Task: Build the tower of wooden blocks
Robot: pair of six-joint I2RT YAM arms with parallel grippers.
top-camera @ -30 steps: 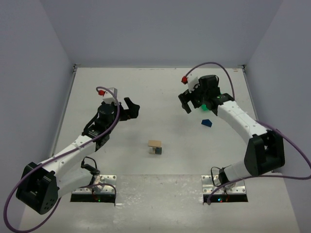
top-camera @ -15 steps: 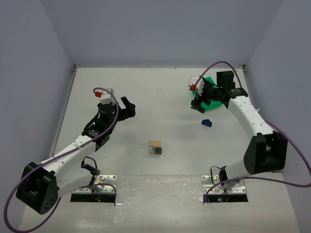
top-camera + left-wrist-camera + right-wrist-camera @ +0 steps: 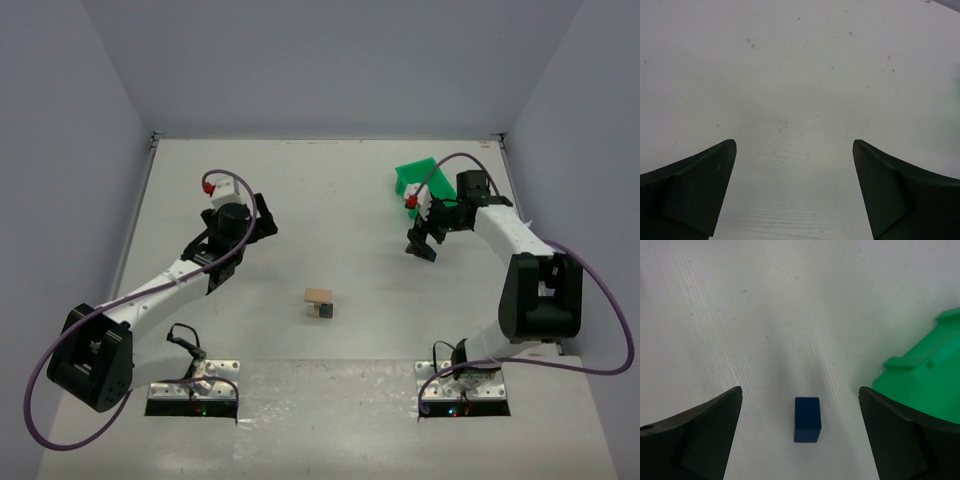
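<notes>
The wood block tower (image 3: pixel 320 303) stands mid-table: a pale plank (image 3: pixel 319 295) on small tan and dark grey cubes. A dark blue piece (image 3: pixel 807 419) lies flat on the table, separate from the tower, and is hidden under my right gripper in the top view. My right gripper (image 3: pixel 422 247) hovers over it, open, with the piece centred between the fingers (image 3: pixel 800 390) and not touched. My left gripper (image 3: pixel 262 224) is open and empty over bare table (image 3: pixel 794 144), left of and behind the tower.
A green plastic bin (image 3: pixel 420 178) sits tilted at the back right, just behind my right gripper; its edge shows at the right of the right wrist view (image 3: pixel 925 375). Side walls bound the table.
My right gripper has swung from the green bin toward the near side and now sits over the blue piece. The bin is uncovered. My left arm has reached out lower and its gripper has shifted slightly.
</notes>
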